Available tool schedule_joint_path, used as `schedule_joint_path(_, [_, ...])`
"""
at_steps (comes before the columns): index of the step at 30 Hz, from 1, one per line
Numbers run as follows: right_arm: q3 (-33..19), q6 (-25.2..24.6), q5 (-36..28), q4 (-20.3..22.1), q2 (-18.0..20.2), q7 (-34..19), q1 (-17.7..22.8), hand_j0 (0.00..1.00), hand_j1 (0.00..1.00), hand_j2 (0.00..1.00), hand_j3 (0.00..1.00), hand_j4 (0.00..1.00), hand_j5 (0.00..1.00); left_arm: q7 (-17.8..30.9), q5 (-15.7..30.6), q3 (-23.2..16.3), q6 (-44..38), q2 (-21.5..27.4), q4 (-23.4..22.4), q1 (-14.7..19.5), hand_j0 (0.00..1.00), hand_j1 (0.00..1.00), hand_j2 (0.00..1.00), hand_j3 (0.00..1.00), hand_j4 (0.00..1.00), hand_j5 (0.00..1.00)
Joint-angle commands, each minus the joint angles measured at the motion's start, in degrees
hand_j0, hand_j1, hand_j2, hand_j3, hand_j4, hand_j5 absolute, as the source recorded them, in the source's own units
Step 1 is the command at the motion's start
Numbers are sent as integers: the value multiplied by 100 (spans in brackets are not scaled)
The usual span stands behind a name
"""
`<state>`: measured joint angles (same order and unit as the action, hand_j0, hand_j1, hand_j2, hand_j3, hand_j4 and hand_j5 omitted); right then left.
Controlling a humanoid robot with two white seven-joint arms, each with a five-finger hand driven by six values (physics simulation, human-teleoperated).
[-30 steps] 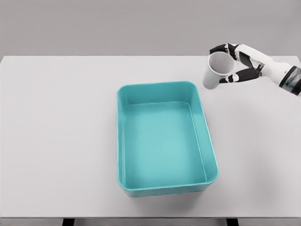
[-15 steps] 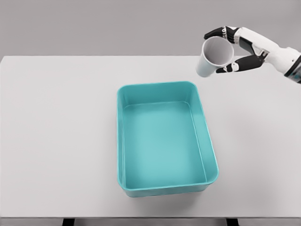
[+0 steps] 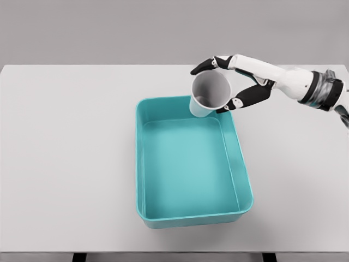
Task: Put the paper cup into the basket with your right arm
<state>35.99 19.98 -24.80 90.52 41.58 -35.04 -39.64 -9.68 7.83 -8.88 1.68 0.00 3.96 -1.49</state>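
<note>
Carrying paper cup (image 3: 209,94), tilted, fingers of right hand (image 3: 232,82) clamping around it, above far rim of teal basket (image 3: 140,164); next, advancing over basket interior, lowering, then opening fingers

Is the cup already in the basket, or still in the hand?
In the hand. The right hand grips the cup, tilted with its mouth toward the camera, over the basket's far rim; not released.
</note>
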Motion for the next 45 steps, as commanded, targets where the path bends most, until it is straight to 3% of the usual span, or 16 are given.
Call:
schedule_joint_path(1, [197, -3, 54, 27, -1, 4, 0, 79, 79, 79, 79, 79, 79, 1, -1, 0, -1, 0, 0, 0, 100, 100, 100, 100, 100, 100])
schedule_joint_path(11, [461, -73, 485, -17, -27, 4, 44, 77, 77, 77, 77, 77, 77, 1, -1, 0, -1, 0, 0, 0, 100, 100, 100, 100, 100, 100])
schedule_joint_path(13, [514, -73, 1292, 9, -89, 4, 9, 75, 75, 75, 75, 75, 75, 1, -1, 0, -1, 0, 0, 0, 100, 100, 100, 100, 100, 100])
schedule_joint_path(14, [470, -231, 1979, 53, -97, 4, -9, 100, 100, 100, 100, 100, 100, 1, -1, 0, -1, 0, 0, 0, 100, 100, 100, 100, 100, 100])
schedule_joint_path(17, [286, -161, 1971, 53, -45, 4, 0, 100, 100, 100, 100, 100, 100, 1, -1, 0, -1, 0, 0, 0, 100, 100, 100, 100, 100, 100])
schedule_joint_path(19, [66, 234, 1717, 88, 8, 4, 70, 100, 100, 100, 100, 100, 100, 1, -1, 0, -1, 0, 0, 0, 100, 100, 100, 100, 100, 100])
schedule_joint_path(21, [-136, 612, 821, 88, 280, 4, 325, 100, 100, 100, 100, 100, 100, 1, -1, 0, -1, 0, 0, 0, 100, 100, 100, 100, 100, 100])
schedule_joint_path(24, [-1066, 1017, -278, 18, 474, 4, 816, 100, 100, 100, 100, 100, 100, 1, -1, 0, -1, 0, 0, 0, 100, 100, 100, 100, 100, 100])
schedule_joint_path(27, [-2026, 1017, -842, -974, 518, 4, 1397, 100, 100, 100, 100, 100, 100, 1, -1, 0, -1, 0, 0, 0, 100, 100, 100, 100, 100, 100])
schedule_joint_path(30, [-2237, 1017, -851, -1502, 456, 4, 1529, 100, 100, 100, 100, 100, 100, 1, -1, 0, 7, 0, 0, 0, 100, 100, 100, 100, 100, 100])
schedule_joint_path(33, [-2650, 982, -456, -2047, -53, 4, 1802, 100, 100, 100, 100, 100, 100, 1, -1, 0, -1, 0, 0, 0, 100, 100, 100, 100, 100, 100])
schedule_joint_path(35, [-2843, 947, 107, -2223, -405, 4, 1828, 100, 100, 100, 100, 100, 100, 1, -1, 0, -1, 0, 0, 0, 100, 100, 100, 100, 100, 100])
schedule_joint_path(38, [-2887, 938, 432, -2311, -668, 4, 1907, 100, 100, 100, 100, 100, 100, 1, -1, 0, -1, 0, 0, 0, 100, 100, 100, 100, 100, 100])
schedule_joint_path(45, [-2879, 920, 494, -2417, -695, 4, 1907, 100, 100, 100, 100, 100, 100, 1, -1, 0, -1, 0, 0, 0, 100, 100, 100, 100, 100, 100])
